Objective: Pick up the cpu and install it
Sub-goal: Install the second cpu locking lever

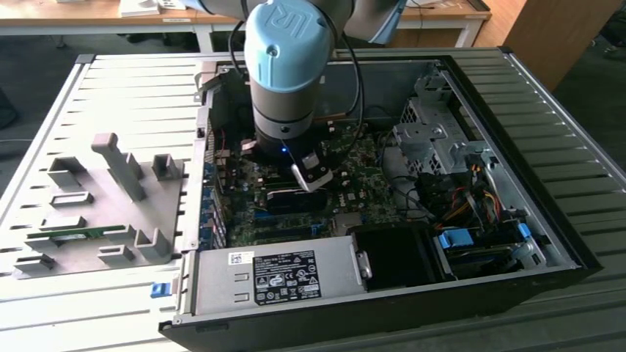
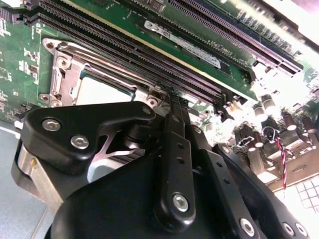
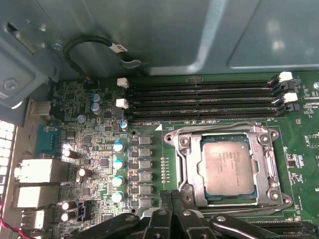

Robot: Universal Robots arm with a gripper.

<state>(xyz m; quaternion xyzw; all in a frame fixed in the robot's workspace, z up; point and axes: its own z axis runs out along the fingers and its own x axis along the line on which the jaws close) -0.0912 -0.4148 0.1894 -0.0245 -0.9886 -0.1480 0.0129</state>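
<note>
Open PC case (image 1: 547, 147) on slatted counter (image 1: 117, 95): cpu (image 3: 229, 167) already sits in the socket (image 3: 182, 149), fingers (image 3: 172, 219) together, empty, just beside it, frame closed.

The gripper (image 2: 172, 107) fills the foreground, its black linkages and bolted fingers (image 2: 174, 149) drawn together to a narrow tip just above the green motherboard (image 2: 20, 59). Beside that tip lies the socket (image 2: 62, 69), a metal frame with screws at its corners, and inside it the pale silver top of the cpu (image 2: 99, 89) shows, partly hidden behind the gripper's arm. Beyond the socket run several long dark memory slots (image 2: 149, 55), parallel to one another, with capacitors (image 2: 269, 104) and a red-and-white twisted wire (image 2: 284, 159) near the board's edge.
</note>
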